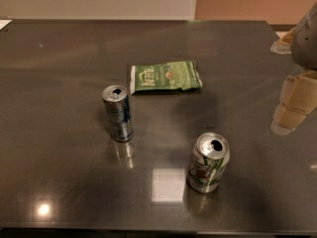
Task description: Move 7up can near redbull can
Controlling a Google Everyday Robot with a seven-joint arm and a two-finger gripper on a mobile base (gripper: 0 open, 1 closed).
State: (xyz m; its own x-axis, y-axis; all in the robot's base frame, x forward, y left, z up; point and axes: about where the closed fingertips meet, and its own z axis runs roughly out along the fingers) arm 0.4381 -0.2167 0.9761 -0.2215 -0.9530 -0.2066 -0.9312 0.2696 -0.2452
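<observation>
**A:** Dark, glossy worktop [59,182], pale wall behind it. Where is the 7up can [208,162]?

**B:** Upright, toward the front right. It stands well apart from the redbull can [117,114], which is upright left of centre. A green snack bag [166,77] lies flat behind them, nearer the redbull can.

**A:** And the pincer [292,108]?

**B:** At the right edge, above the worktop and apart from the 7up can. I see nothing in it. It is open.

**A:** How will the can handle?

**B:** It looks like thin metal, so I judge it light, smooth-sided and easily dented by a hard squeeze. It is best taken across the middle of its round body, below the rim, and kept upright.

**A:** Anything inside?

**B:** Its top is opened, but the hole shows only dark, so I cannot tell. The redbull can is opened too. Any leftover drink could spill if a can tips.
</observation>
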